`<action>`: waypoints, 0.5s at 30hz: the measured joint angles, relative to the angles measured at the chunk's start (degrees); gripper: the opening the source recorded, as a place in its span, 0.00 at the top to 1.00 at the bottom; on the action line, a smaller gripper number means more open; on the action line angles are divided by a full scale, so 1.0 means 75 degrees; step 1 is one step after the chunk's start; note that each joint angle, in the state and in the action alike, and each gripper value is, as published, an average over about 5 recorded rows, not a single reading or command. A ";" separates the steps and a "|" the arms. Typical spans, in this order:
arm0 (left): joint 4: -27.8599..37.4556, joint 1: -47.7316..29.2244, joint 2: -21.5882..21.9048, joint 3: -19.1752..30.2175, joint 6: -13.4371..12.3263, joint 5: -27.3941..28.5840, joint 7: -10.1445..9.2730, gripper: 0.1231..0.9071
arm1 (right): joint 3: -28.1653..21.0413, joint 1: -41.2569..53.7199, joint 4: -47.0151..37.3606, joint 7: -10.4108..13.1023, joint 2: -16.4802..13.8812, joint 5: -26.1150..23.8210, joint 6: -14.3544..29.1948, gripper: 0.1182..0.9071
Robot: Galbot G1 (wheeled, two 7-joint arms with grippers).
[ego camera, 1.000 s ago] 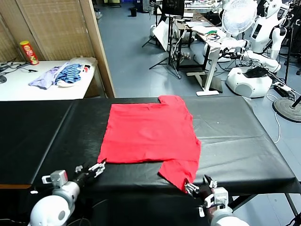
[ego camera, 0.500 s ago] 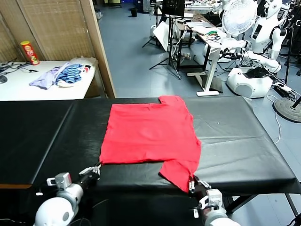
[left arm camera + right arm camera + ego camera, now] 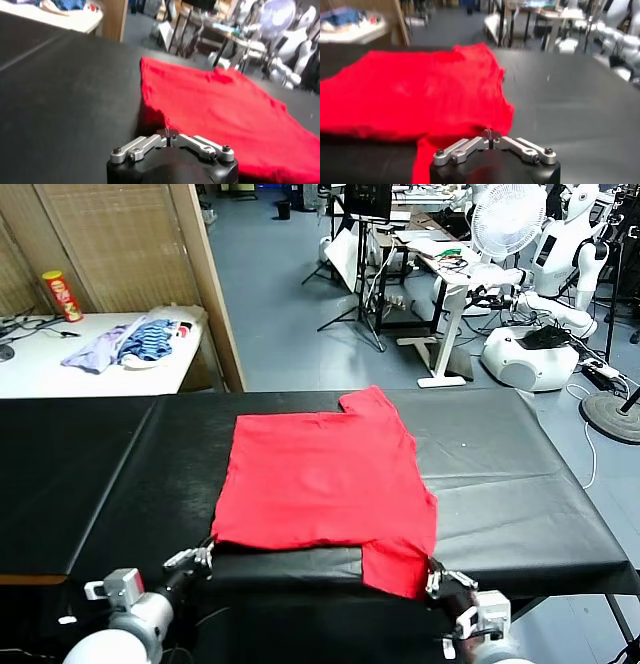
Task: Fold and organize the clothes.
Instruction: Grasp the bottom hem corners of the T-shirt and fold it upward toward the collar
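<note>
Red T-shirt (image 3: 325,479): spread flat on black counter (image 3: 520,474).
Left gripper (image 3: 205,556): clenched on shirt's near corner.
Right gripper (image 3: 437,579): clenched on sleeve edge.

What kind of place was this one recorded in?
Most likely a robotics lab or workshop: a white humanoid robot stands in the background beside a standing fan, with cluttered workbenches behind the black table holding the red T-shirt.

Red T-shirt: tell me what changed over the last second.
Both hands closed on the T-shirt: the left hand on its near left corner, the right hand on the near sleeve. The right hand moved rightward, drawing that sleeve out; the far sleeve shifted slightly too. The black table and the clothes on the side table stayed put.
</note>
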 joint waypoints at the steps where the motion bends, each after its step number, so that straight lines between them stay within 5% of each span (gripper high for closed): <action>1: 0.0109 -0.0152 -0.0025 0.0041 -0.0044 0.0047 -0.0008 1.00 | -0.0048 0.0211 -0.0237 -0.0037 -0.0005 -0.0014 0.0098 0.99; 11: 0.1319 -0.1467 -0.0044 0.0445 -0.0278 0.1010 0.0092 1.00 | -0.0542 0.1757 -0.2267 -0.0586 0.0038 -0.0183 0.0661 0.99; 15: 0.1819 -0.1836 -0.0018 0.0573 -0.0327 0.1253 0.0119 1.00 | -0.0540 0.1871 -0.2451 -0.0818 -0.0014 -0.0112 0.0533 0.83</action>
